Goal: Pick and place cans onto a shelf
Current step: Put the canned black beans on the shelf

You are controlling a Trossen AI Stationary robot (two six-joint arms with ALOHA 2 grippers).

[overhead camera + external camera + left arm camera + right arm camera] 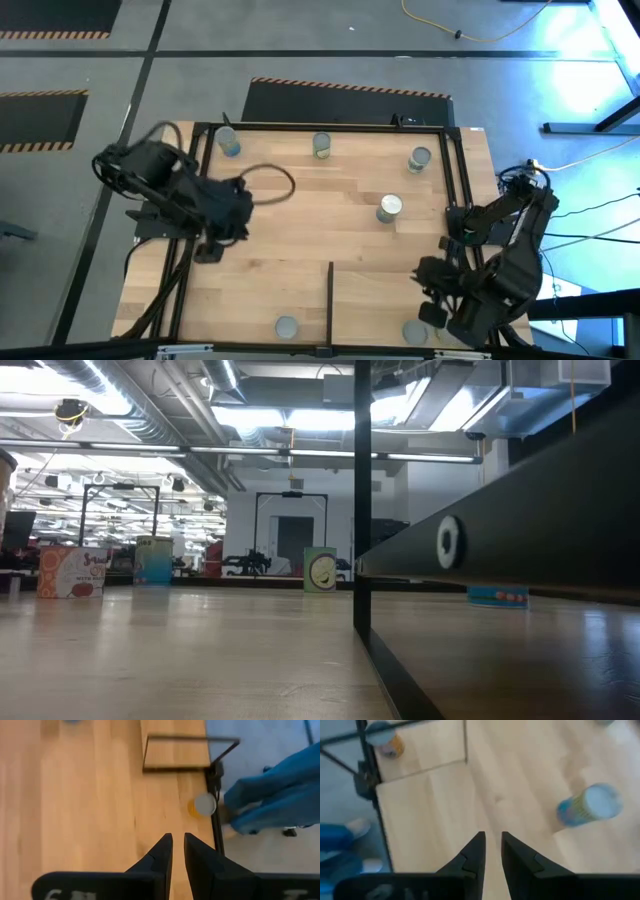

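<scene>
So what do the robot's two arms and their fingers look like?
Both arms are dark, jointed and chunky. The left arm trails a looping black cable. Each gripper, left and right, ends in two black, wedge-shaped tapering fingers on a flat black bar with faint pale markings.

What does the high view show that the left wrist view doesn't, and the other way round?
Only the high view shows both arms at the table's sides and six cans: three along the far edge, one mid-table, two at the near edge. Only the left wrist view shows the left tool, nothing in it, and blue-clad legs beside the table. Both show the wooden table and black divider bar.
</scene>
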